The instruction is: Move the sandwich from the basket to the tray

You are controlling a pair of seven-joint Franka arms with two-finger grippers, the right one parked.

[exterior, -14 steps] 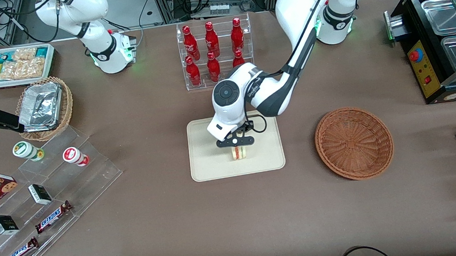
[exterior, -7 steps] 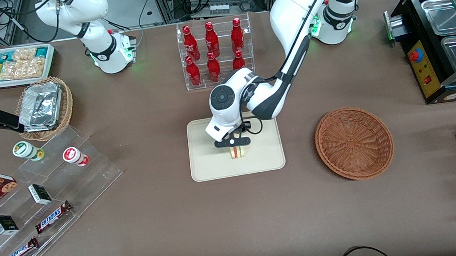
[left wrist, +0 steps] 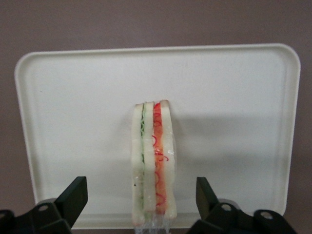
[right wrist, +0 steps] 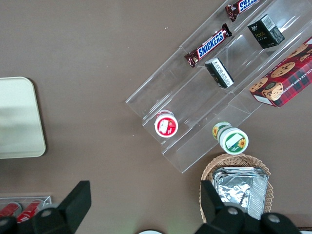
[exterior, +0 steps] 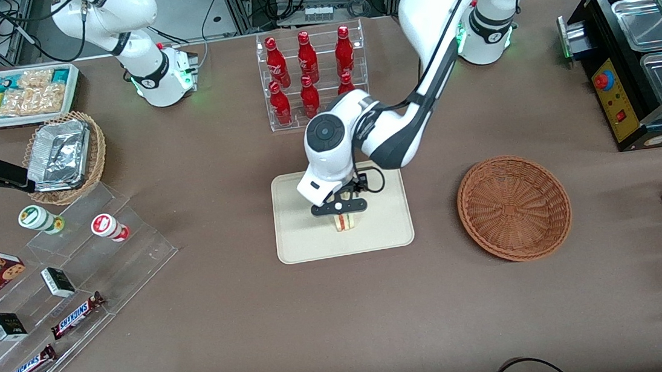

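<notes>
The sandwich (exterior: 345,222) (left wrist: 154,161), pale bread with green and red-orange stripes, stands on its edge on the cream tray (exterior: 299,237) (left wrist: 73,102), near the tray's middle. My left gripper (exterior: 340,210) (left wrist: 140,197) is open just above it, its black fingers (left wrist: 73,197) wide apart on either side of the sandwich and not touching it. The reddish-brown wicker basket (exterior: 514,207) sits empty on the table toward the working arm's end, beside the tray.
A clear rack of red bottles (exterior: 311,75) stands farther from the front camera than the tray. A clear stepped stand with candy bars (exterior: 76,315), small boxes and cups lies toward the parked arm's end, with a foil-filled tan basket (exterior: 64,157). A black appliance (exterior: 636,71) stands at the working arm's end.
The gripper has shifted slightly and stays above the sandwich, which rests on the tray in nearly the same spot. The arm's elbow has moved a little.
</notes>
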